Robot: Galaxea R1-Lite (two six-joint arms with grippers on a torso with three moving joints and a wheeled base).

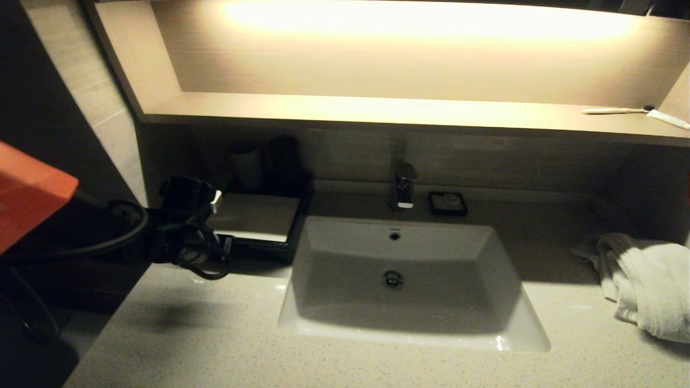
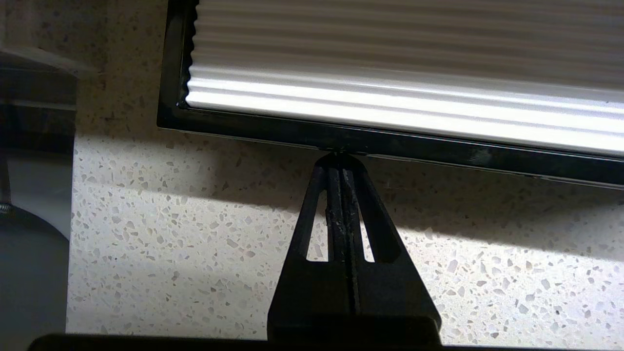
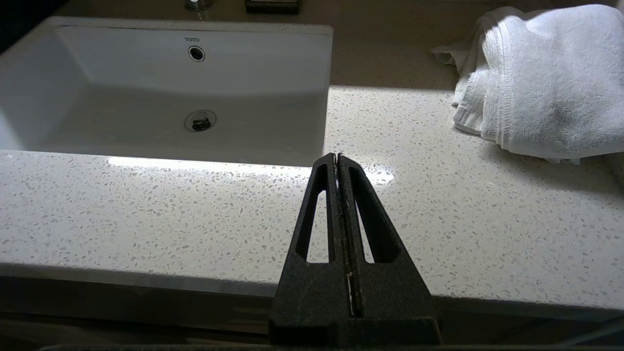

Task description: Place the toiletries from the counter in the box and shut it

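Pressing its tips against the black front edge of the box (image 2: 390,146), your left tool (image 2: 341,157) has its fingers together, holding nothing. The box sits on the counter (image 1: 226,334) left of the basin (image 1: 401,280), seemingly shut. It looks rigid and glossy, probably slippery; push squarely at mid-edge. Your right tool (image 3: 337,157) is likewise closed, parked over the counter's front.
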